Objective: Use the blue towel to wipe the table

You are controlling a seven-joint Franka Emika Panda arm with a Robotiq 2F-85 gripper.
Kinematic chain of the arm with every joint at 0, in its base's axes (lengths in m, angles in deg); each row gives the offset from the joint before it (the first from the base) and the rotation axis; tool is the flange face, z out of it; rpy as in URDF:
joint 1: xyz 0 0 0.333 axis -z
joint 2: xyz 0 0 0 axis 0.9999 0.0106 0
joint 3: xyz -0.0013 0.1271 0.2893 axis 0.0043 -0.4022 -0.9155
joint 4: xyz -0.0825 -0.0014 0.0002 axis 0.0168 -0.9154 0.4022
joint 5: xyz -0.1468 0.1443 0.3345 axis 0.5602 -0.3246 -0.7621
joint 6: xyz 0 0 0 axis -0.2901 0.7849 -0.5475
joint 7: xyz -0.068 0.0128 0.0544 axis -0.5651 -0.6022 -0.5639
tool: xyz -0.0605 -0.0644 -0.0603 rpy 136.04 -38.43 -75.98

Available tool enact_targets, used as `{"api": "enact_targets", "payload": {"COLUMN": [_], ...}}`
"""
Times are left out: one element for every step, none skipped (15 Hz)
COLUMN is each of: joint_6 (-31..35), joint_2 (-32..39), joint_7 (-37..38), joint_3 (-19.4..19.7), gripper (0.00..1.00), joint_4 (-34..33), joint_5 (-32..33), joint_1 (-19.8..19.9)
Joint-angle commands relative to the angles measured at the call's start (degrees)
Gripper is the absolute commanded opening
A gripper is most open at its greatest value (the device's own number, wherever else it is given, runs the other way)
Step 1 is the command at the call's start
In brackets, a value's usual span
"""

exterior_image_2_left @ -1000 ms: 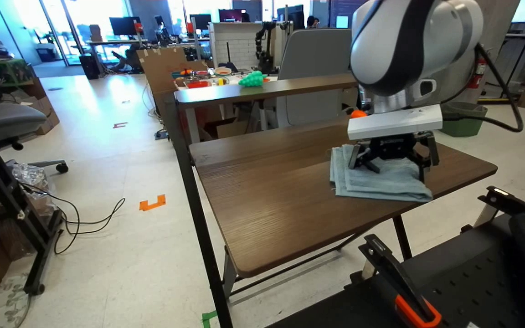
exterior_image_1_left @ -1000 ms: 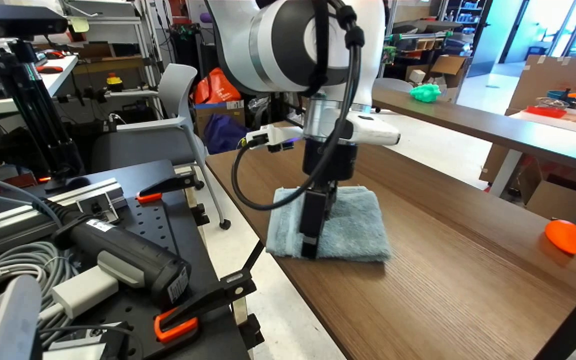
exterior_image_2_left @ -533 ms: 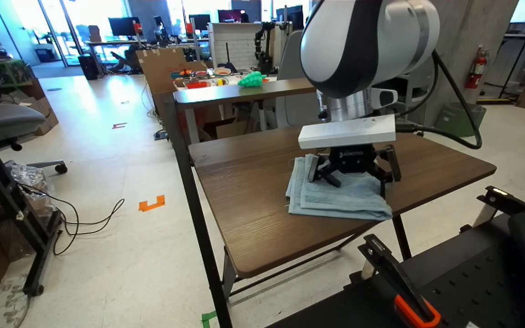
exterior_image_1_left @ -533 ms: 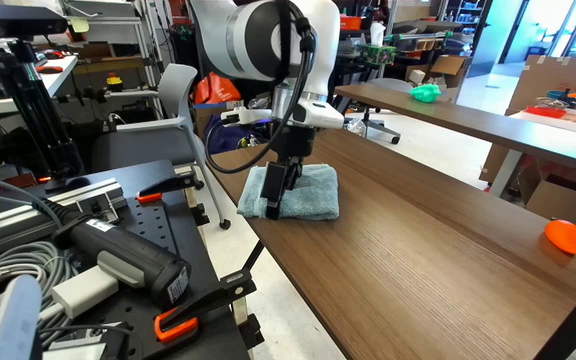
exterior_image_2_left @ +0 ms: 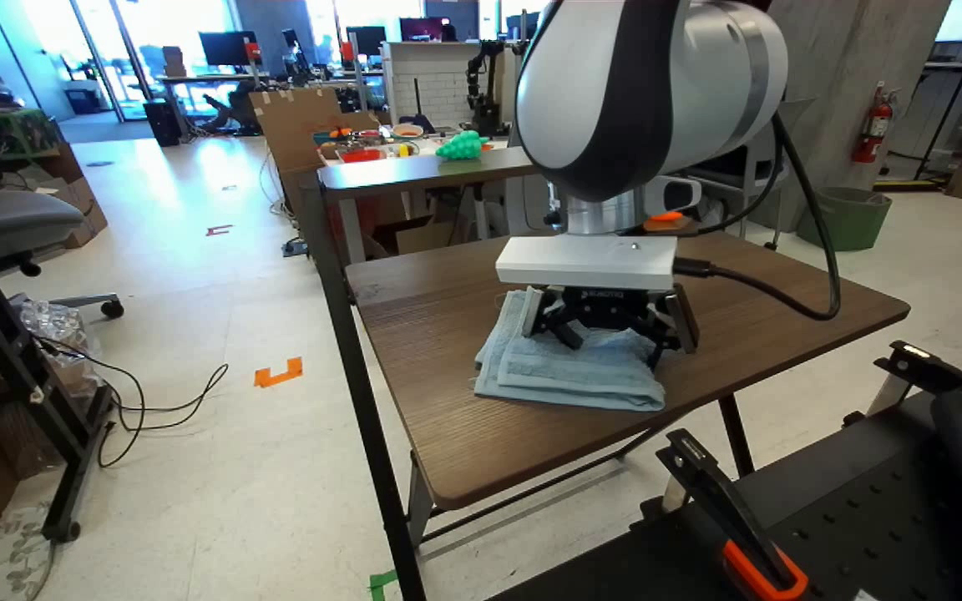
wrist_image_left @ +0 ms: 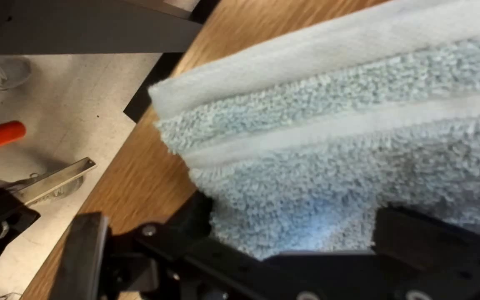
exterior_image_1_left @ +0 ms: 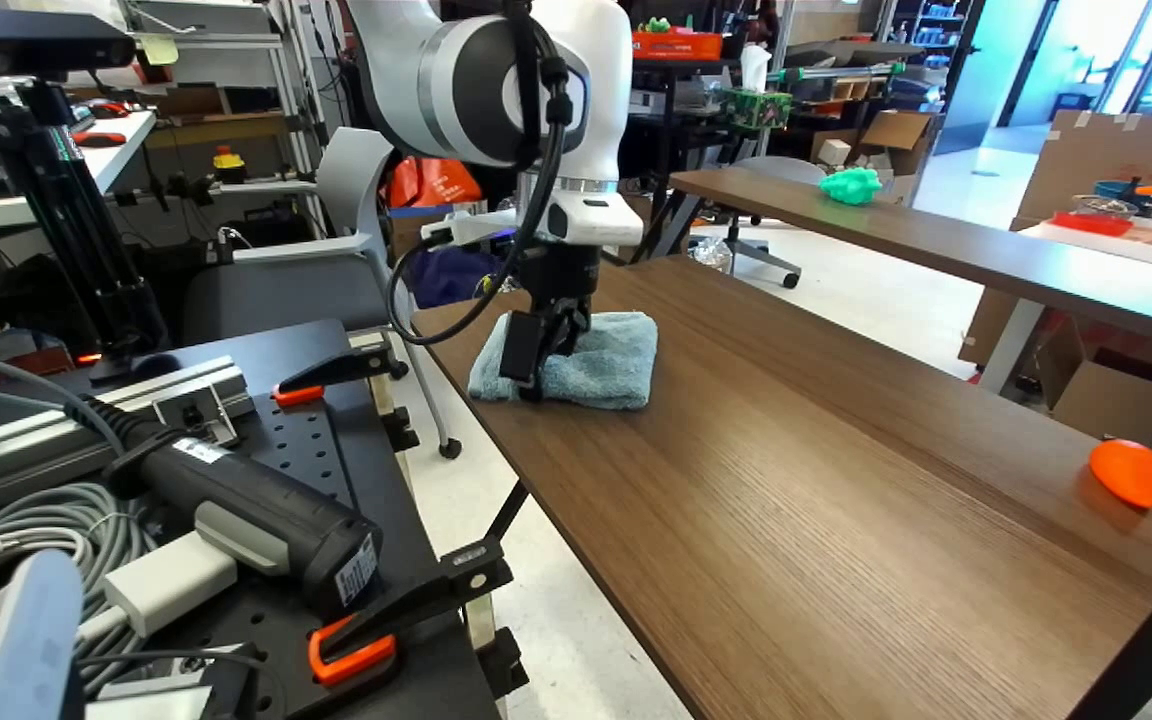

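The blue towel (exterior_image_1_left: 616, 362) lies folded flat on the brown wooden table (exterior_image_1_left: 836, 480), near one of its long edges. It also shows in an exterior view (exterior_image_2_left: 581, 380) and fills much of the wrist view (wrist_image_left: 306, 166). My gripper (exterior_image_2_left: 610, 330) is right above the towel, pointing down, its two fingers spread wide apart. The fingertips press down on or into the towel; their very ends are hidden in the cloth. In the wrist view the gripper (wrist_image_left: 294, 233) shows towel cloth between its dark fingers.
An orange object (exterior_image_1_left: 1127, 473) lies on the table. A black cart (exterior_image_1_left: 306, 450) with orange-handled clamps (exterior_image_2_left: 723, 509) and a barcode-scanner-like tool stands alongside, across a gap. A raised shelf (exterior_image_1_left: 1016, 250) bearing a green lumpy object (exterior_image_1_left: 850, 186) runs along the table's other side.
My gripper and the towel have moved together along the table, leftward in an exterior view and farther away in both the picture facing the cart. The fingers stay spread.
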Motion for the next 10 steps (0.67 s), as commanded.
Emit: {"api": "enact_targets", "payload": {"joint_6": [4.71, 4.38, 3.24, 2.11, 0.59, -0.21, -1.27, -2.41, -4.13, -5.82], "joint_2": [4.57, 4.63, 4.88, 5.19, 5.98, 7.0, 8.33, 9.83, 11.24, 13.05], "joint_7": [1.11, 0.82, 0.49, 0.48, 0.59, 1.04, 1.64, 2.49, 3.81, 5.17], "joint_3": [-4.07, -4.85, -5.57, -6.06, -6.38, -6.37, -6.18, -5.89, -5.27, -4.9], "gripper": [1.0, 1.0, 1.0, 1.0, 1.0, 1.0, 1.0, 1.0, 1.0, 1.0], "joint_4": [-2.62, -3.78, -5.79, -7.58, -10.24, -12.62, -15.51, -18.47, -21.38, -24.6], "joint_5": [-5.61, -7.29, -9.3, -11.16, -13.22, -14.83, -16.36, -17.58, -18.49, -19.32], "joint_1": [0.73, 1.42, 2.56, 3.41, 4.52, 5.14, 5.96, 6.64, 7.11, 7.82]}}
